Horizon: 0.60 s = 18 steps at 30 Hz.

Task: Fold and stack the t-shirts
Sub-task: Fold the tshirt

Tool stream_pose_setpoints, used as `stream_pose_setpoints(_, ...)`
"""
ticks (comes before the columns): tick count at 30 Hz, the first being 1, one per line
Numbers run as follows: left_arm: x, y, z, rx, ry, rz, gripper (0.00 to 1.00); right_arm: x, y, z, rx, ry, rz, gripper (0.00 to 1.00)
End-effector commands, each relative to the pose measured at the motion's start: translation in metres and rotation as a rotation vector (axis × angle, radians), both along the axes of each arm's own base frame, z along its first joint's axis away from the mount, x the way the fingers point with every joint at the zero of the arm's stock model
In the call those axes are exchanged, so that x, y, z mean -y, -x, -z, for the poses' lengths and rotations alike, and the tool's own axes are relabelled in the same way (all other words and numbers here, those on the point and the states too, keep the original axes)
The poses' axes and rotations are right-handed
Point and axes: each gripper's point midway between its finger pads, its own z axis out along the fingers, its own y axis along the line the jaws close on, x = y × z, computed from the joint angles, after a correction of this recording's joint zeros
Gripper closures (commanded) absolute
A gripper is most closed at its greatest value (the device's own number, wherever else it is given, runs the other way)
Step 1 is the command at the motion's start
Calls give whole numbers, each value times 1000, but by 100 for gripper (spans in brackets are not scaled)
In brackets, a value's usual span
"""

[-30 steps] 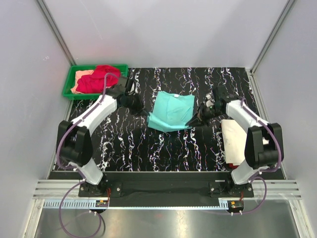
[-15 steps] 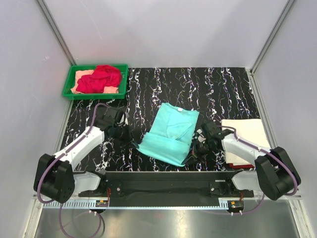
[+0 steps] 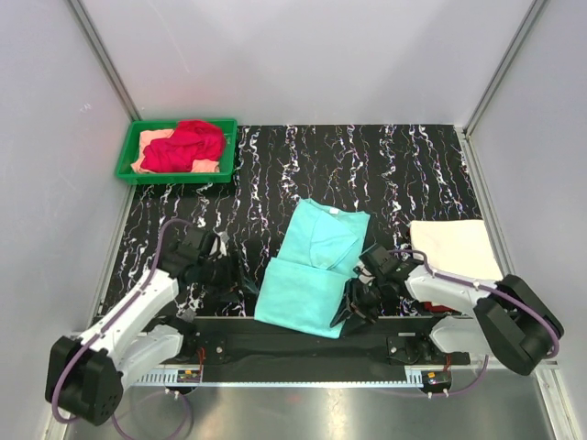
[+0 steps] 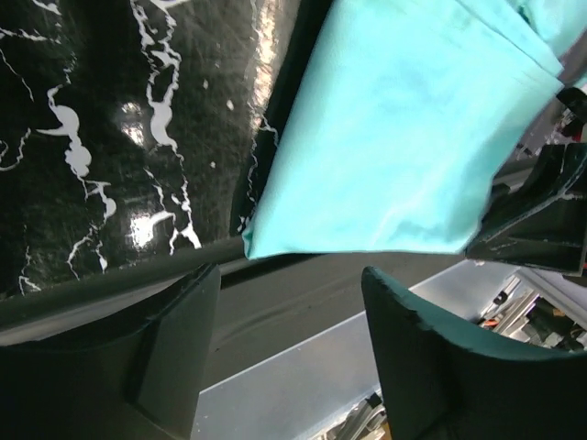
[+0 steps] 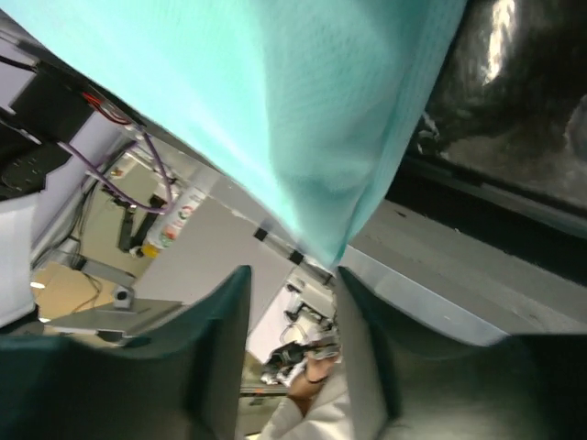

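Note:
The mint-teal t-shirt (image 3: 312, 266) lies partly folded at the table's near edge, its hem reaching the front rail. My left gripper (image 3: 240, 280) sits just off its near left corner, open and empty. In the left wrist view the teal t-shirt (image 4: 404, 156) lies beyond the left gripper (image 4: 293, 316), clear of the fingers (image 4: 174, 348). My right gripper (image 3: 351, 310) is at the near right corner, open. The shirt's corner (image 5: 303, 137) hangs just past the right gripper (image 5: 293, 312). A cream-white shirt (image 3: 454, 249) lies folded on the right. Red (image 3: 186, 144) and peach (image 3: 147, 143) shirts fill the tray.
The green plastic tray (image 3: 179, 175) stands at the back left corner. The black marbled tabletop (image 3: 367, 165) shows bare behind the teal shirt. Grey walls close in both sides, and a metal rail (image 3: 303, 344) runs along the near edge.
Both arms drew back toward their bases, dragging the teal shirt to the near edge. Both grippers, shut on its corners before, have opened and let go.

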Motion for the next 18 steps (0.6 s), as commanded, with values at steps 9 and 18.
stream_pose_setpoints(9, 34, -104, -44, 321, 28, 159, 24, 36, -112, -17, 313, 99, 156, 30)
stream_pose_setpoints(18, 59, -153, -4, 267, 26, 313, 24, 61, -199, 4, 422, 329, 47, 30)
